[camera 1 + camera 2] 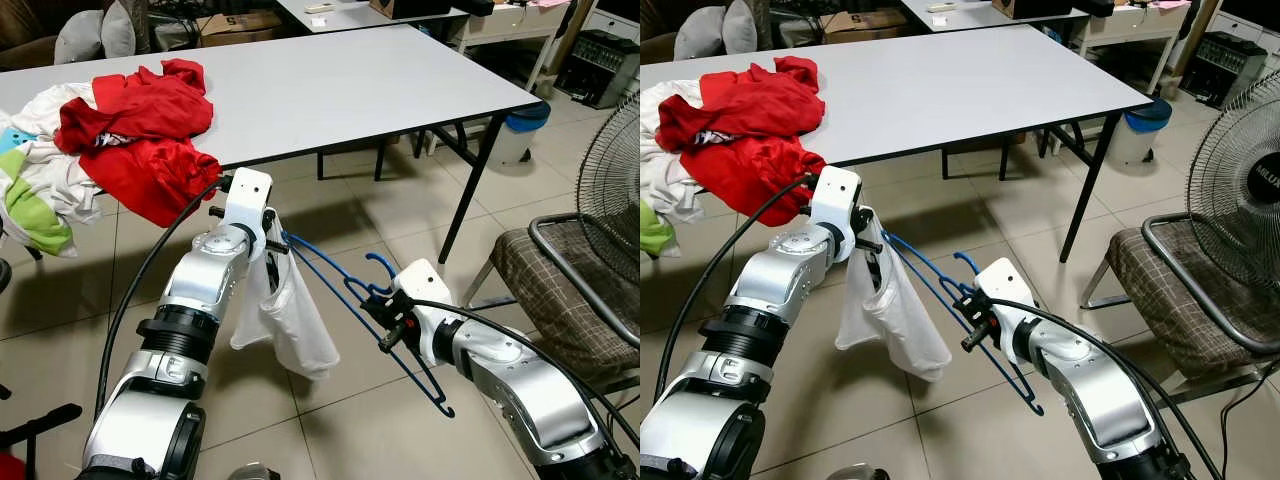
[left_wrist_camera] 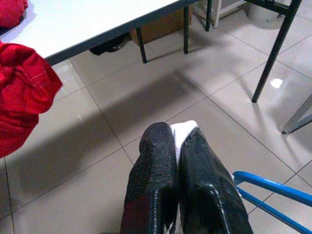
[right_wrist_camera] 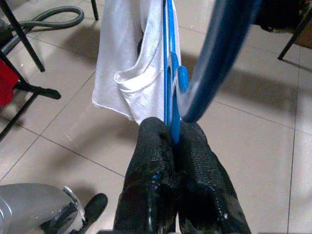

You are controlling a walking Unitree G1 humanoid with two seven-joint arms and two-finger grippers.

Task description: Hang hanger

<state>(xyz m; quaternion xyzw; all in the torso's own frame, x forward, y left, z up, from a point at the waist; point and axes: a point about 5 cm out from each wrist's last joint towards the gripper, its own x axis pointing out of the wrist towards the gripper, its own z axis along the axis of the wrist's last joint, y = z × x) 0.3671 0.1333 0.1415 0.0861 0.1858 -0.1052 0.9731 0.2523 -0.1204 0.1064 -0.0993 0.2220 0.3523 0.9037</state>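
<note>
Right tool (image 1: 385, 322) pinches blue hanger (image 1: 330, 275), far end outside white garment (image 1: 285, 320).

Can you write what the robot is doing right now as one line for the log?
left gripper: shut on white garment | right gripper: shut on blue hanger | hanger end outside garment | above floor, beside table

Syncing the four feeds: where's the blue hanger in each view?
Left eye view: blue hanger, centre, running from the white garment to the right tool.
Right eye view: centre, left of the right tool.
Left wrist view: blue bars at the lower right corner, beside the left tool, which pinches white cloth.
Right wrist view: centre, rising from the closed fingers.
Shared landmark: the white garment, seen in all four.
</note>
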